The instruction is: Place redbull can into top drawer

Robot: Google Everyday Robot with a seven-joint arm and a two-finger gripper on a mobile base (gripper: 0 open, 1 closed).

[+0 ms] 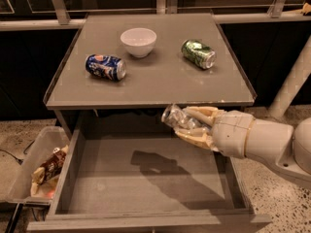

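My gripper point(190, 124) comes in from the right and is shut on the redbull can point(176, 118), a shiny silver dented can held sideways between the tan fingers point(197, 138). It hangs above the back right part of the open top drawer point(146, 176), just in front of the table's front edge. The drawer is pulled fully out and its flat grey bottom is bare, with the arm's shadow on it.
On the table top point(155, 76) lie a dark blue can point(105, 67) at the left, a white bowl point(138, 41) at the back and a green can point(198, 53) at the right. A clear plastic bin with snack bags point(41, 166) stands left of the drawer. A white post point(294, 81) is at right.
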